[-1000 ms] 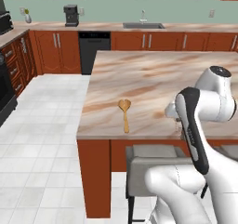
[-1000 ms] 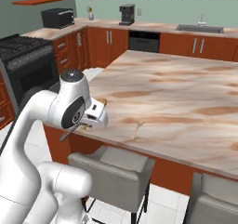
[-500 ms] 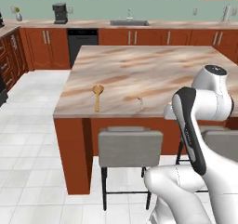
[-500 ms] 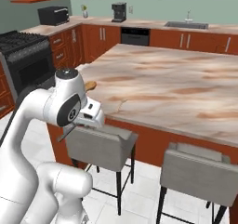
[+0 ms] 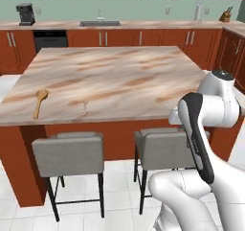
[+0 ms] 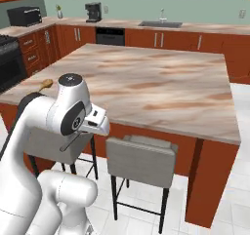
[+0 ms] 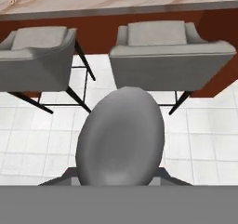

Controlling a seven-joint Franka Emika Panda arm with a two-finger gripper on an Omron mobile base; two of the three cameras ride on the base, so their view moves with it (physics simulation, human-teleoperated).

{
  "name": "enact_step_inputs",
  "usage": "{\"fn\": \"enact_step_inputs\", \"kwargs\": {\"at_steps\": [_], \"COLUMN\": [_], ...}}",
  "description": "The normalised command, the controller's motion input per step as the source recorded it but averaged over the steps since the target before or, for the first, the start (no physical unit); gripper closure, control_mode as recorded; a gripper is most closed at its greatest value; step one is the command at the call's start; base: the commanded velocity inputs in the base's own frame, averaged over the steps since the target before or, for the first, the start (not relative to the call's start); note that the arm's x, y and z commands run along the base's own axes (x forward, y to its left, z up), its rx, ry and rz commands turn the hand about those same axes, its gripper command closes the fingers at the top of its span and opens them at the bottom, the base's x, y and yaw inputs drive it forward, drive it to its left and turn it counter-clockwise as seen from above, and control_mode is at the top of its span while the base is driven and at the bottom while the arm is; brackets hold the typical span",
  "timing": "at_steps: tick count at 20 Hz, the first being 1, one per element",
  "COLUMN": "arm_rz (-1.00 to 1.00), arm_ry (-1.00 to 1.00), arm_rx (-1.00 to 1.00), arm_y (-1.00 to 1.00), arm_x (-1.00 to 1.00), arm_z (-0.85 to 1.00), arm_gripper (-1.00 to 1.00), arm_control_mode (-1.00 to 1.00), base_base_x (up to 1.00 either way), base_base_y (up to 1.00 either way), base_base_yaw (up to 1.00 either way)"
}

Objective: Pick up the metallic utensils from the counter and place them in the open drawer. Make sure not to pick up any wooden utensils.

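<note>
Marble counter (image 5: 119, 76), pinkish-beige with brown veins on a red-brown base, fills the middle of both base views. Its near edge runs across in front of the robot. White arm segments rise on the near side of it, off the slab and over the tiled floor.

Two grey stools stand tucked against the near face of the counter, the left stool (image 5: 69, 153) and the right stool (image 5: 165, 146) side by side. In the hand view they sit in the upper half, with white floor tiles below them.

On the counter's near left corner lies the large wooden spoon (image 5: 39, 100), orange-tan, its bowl pointing far and its handle pointing near. To its right, close to the near edge, lies the small pale wooden utensil (image 5: 85, 104), well apart from the spoon.

The end effector (image 6: 90, 127) hangs in front of the stools, below the counter's edge, clamped on the small dark grey metal spoon (image 7: 122, 135). The spoon's oval bowl looms large in the hand view, and a thin dark handle slants down from the end effector in the right base view.
</note>
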Motion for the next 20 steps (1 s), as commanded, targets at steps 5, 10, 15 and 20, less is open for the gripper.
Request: {"fn": "enact_step_inputs", "kwargs": {"at_steps": [5, 10, 15, 20], "arm_rz": [0.0, 0.0, 0.0, 0.0], "arm_ry": [0.0, 0.0, 0.0, 0.0], "arm_rx": [0.0, 0.0, 0.0, 0.0], "arm_y": [0.0, 0.0, 0.0, 0.0], "arm_x": [0.0, 0.0, 0.0, 0.0], "arm_z": [0.0, 0.0, 0.0, 0.0], "arm_gripper": [1.0, 1.0, 1.0, 1.0], "arm_control_mode": [1.0, 1.0, 1.0, 1.0], "base_base_x": [0.0, 0.0, 0.01, 0.12], "base_base_y": [-1.0, -1.0, -0.99, -0.89], "base_base_yaw": [-0.16, -0.13, -0.1, -0.08]}}
